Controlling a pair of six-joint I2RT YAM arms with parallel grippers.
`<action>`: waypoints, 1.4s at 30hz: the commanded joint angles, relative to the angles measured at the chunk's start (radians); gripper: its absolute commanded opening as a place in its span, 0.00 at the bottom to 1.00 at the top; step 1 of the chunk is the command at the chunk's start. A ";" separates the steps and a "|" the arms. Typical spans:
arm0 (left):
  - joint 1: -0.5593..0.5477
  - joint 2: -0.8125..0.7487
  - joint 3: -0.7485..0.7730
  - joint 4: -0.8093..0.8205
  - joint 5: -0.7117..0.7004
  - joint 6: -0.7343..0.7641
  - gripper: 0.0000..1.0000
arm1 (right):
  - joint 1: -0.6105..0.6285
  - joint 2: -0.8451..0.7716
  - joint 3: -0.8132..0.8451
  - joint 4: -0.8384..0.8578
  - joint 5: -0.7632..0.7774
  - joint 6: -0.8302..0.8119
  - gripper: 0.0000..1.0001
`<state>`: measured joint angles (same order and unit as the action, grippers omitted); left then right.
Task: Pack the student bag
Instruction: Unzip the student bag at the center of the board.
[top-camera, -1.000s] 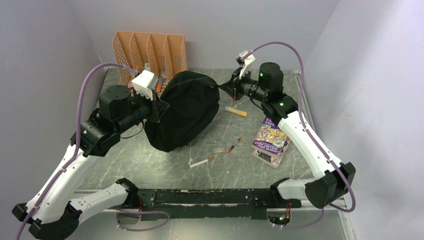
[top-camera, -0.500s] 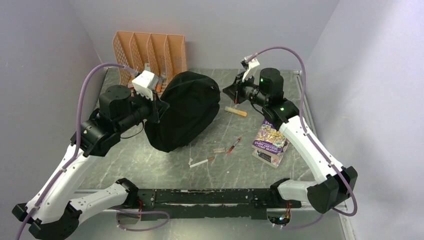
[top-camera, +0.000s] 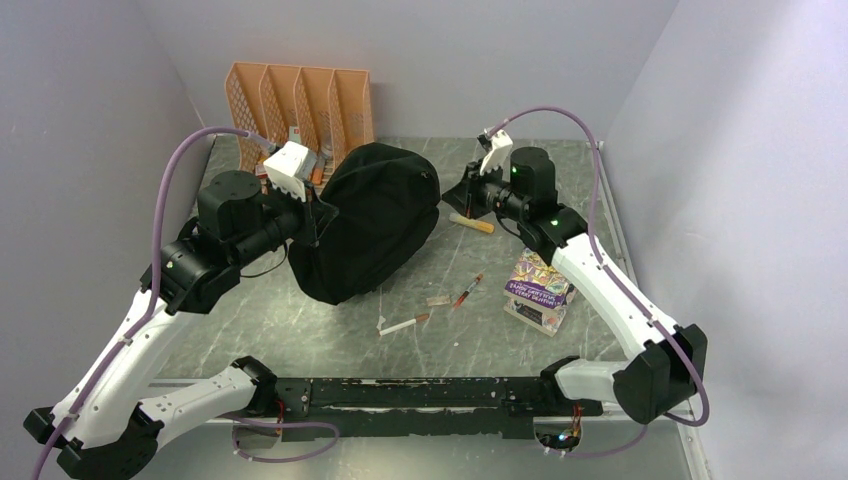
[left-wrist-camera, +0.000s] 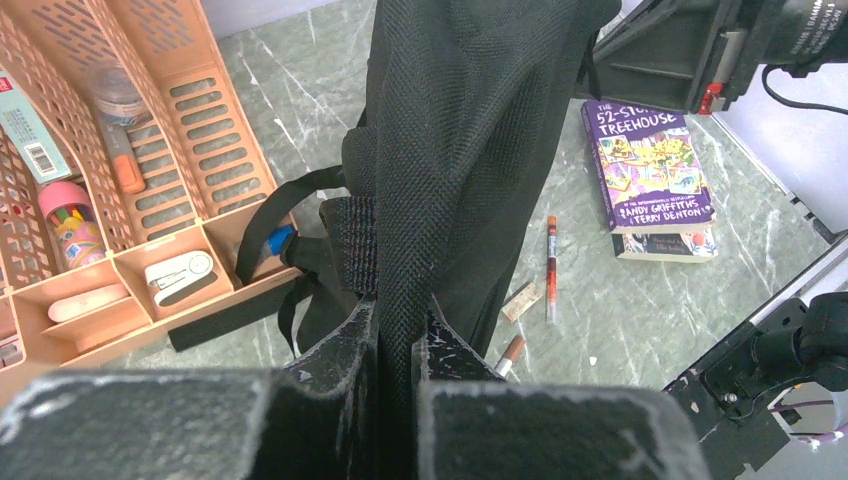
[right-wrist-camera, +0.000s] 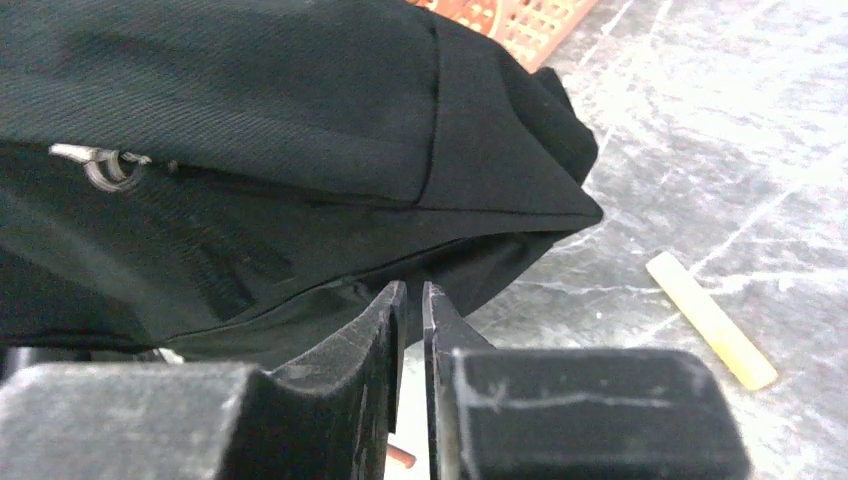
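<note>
The student bag (top-camera: 375, 215) is a big black fabric backpack standing in the middle of the table. My left gripper (top-camera: 313, 212) is at its left side, shut on a fold of the bag's black fabric (left-wrist-camera: 397, 330) and holding it up. My right gripper (top-camera: 452, 190) hovers high at the bag's right side. In the right wrist view its jaws (right-wrist-camera: 411, 290) stand parted by only a narrow slit with nothing between them, just short of the bag's lower edge (right-wrist-camera: 250, 120).
An orange desk organiser (top-camera: 300, 100) with small stationery stands behind the bag. A purple book (top-camera: 541, 280) lies at the right under my right arm. A red pen (top-camera: 467, 291), a white pen (top-camera: 404, 324) and a yellow stick (top-camera: 471, 223) lie on the table.
My right gripper has dropped lower at the bag's right side, and its jaws have parted slightly. The left gripper and the bag have stayed put.
</note>
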<state>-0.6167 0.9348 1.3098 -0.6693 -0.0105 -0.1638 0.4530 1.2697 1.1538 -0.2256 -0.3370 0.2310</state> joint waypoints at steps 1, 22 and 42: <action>0.008 -0.017 -0.002 0.039 0.012 0.010 0.05 | -0.003 -0.058 -0.032 0.099 -0.134 -0.019 0.25; 0.008 -0.029 -0.005 0.037 0.012 0.013 0.05 | -0.002 -0.013 -0.036 0.287 -0.407 0.088 0.51; 0.008 -0.034 -0.008 0.034 -0.012 0.018 0.05 | -0.015 -0.104 0.010 0.097 -0.026 0.128 0.56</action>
<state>-0.6167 0.9234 1.3033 -0.6697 -0.0105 -0.1600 0.4488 1.1709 1.1500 -0.0818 -0.4370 0.3489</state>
